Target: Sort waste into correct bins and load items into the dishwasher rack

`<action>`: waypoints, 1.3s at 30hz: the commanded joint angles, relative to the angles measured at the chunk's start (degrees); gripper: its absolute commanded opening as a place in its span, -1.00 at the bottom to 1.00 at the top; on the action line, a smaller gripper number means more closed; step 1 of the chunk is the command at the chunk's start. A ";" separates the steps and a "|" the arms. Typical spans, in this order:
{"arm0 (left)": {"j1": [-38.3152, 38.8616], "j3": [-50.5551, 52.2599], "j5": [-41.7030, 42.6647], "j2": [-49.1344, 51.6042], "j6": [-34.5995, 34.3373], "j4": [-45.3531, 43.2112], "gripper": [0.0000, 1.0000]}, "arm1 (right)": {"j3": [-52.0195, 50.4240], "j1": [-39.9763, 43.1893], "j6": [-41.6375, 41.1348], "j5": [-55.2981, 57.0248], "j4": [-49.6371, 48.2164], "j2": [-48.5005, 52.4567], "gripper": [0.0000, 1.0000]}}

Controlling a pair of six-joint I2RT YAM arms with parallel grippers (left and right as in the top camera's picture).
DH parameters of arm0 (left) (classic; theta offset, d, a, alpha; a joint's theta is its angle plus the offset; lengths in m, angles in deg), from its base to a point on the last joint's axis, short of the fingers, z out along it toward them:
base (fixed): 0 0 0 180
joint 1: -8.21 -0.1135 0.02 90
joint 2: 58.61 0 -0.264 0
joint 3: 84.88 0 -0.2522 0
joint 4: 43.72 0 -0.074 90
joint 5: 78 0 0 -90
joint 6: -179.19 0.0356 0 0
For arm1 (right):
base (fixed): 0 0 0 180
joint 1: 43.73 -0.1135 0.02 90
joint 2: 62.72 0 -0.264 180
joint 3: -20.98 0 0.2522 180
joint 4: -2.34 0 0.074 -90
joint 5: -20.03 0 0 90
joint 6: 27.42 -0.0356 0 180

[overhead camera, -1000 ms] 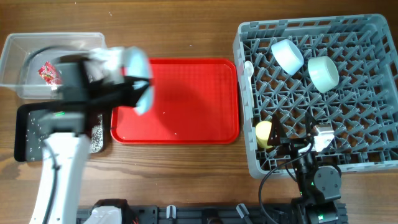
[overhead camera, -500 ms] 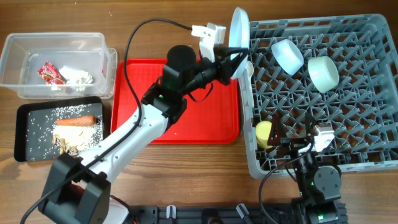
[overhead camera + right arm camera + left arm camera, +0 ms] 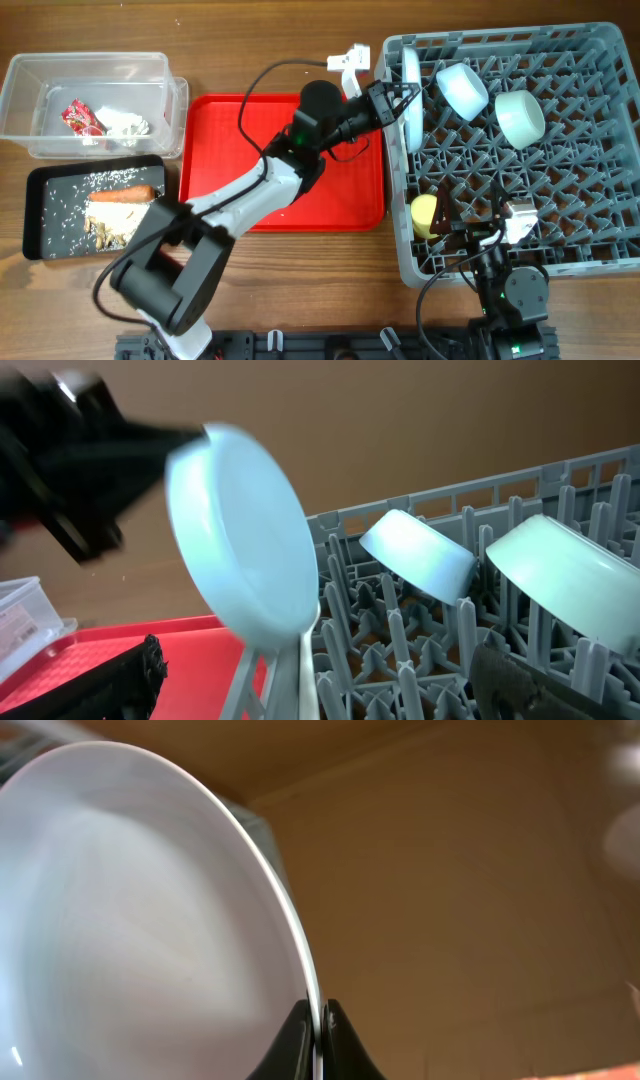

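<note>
My left gripper (image 3: pixel 388 100) is shut on the rim of the large pale-blue plate (image 3: pixel 410 92). It holds the plate on edge above the pegs at the left side of the grey dishwasher rack (image 3: pixel 590 250). In the left wrist view the gripper (image 3: pixel 318 1025) pinches the plate (image 3: pixel 140 920). The right wrist view shows the plate (image 3: pixel 245 545) and two pale bowls (image 3: pixel 415 555) (image 3: pixel 565 575). The bowls (image 3: pixel 462 88) (image 3: pixel 520 117) and a yellow cup (image 3: pixel 425 215) sit in the rack. My right gripper (image 3: pixel 478 232) (image 3: pixel 320 690) is open and empty over the rack's front.
A clear tub (image 3: pixel 30 140) holds a red wrapper (image 3: pixel 78 117) and a white tissue (image 3: pixel 125 125). A black tray (image 3: pixel 40 215) holds a carrot (image 3: pixel 125 194) and scraps with rice (image 3: pixel 110 228). A red serving tray (image 3: pixel 280 190) lies under my left arm.
My left arm swung from the bins on the left across the red tray to the rack. The plate has come on edge above the rack's left pegs. The right arm has not moved.
</note>
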 commanded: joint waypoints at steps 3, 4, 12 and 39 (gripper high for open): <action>-0.55 -0.63 1.01 0.90 -2.71 0.07 0.20 | -0.07 0.24 -0.46 -0.35 -0.15 -0.44 1.00; -0.92 -0.63 2.08 0.87 -2.69 0.04 0.61 | -0.07 0.24 -0.48 -0.35 -0.15 -0.44 0.99; -7.26 -0.63 10.82 -2.14 6.54 10.45 0.99 | -0.07 0.24 -0.46 -0.35 -0.15 -0.44 0.99; -19.63 -0.61 -31.85 -50.99 39.71 89.59 1.00 | -0.07 0.24 -0.48 -0.35 -0.15 -0.39 0.99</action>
